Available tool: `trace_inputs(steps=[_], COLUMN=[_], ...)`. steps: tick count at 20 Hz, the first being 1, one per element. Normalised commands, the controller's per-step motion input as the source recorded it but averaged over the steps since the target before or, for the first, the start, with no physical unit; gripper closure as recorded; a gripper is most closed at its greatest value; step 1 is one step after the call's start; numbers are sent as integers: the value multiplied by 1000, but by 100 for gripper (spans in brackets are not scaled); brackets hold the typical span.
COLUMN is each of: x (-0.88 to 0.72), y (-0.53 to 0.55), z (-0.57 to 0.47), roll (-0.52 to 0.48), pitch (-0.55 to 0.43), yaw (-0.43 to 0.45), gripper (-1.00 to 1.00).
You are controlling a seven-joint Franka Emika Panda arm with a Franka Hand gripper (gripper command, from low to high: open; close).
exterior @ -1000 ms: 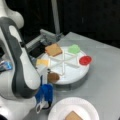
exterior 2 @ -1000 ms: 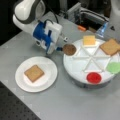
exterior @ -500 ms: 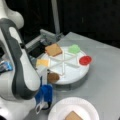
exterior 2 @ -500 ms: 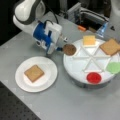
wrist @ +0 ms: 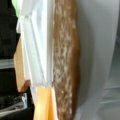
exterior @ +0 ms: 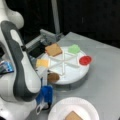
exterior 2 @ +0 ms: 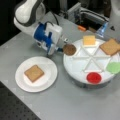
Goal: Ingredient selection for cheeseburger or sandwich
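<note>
**Gripper at the patty on the sectioned tray**

The gripper (exterior 2: 60,49) reaches sideways to the rim of the white sectioned tray (exterior 2: 82,72), its tip at the brown patty (exterior 2: 69,49); the jaws stand fully open. In the wrist view the patty (wrist: 66,62) fills the space directly ahead. Beyond it lie the cheese square (exterior 2: 89,40) and a toast square (exterior 2: 110,46). Behind the jaws, a second toast square (exterior 2: 34,73) lies on the white plate (exterior 2: 50,80) on the worktop (exterior 2: 75,105).
</note>
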Motion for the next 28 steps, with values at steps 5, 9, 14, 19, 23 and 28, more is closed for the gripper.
trace_inputs(steps=[5,9,14,19,23,28], x=[142,139,127,123,111,94], y=[24,57,70,48,36,-28], z=[-49,-44,-37,-25,-14,-5], roll=[6,-1,-22,-29,-35,-34], pitch=[51,60,64,64,62,64], yaw=[57,24,-9,-26,-26,1], gripper=[100,100,100,100,100,100])
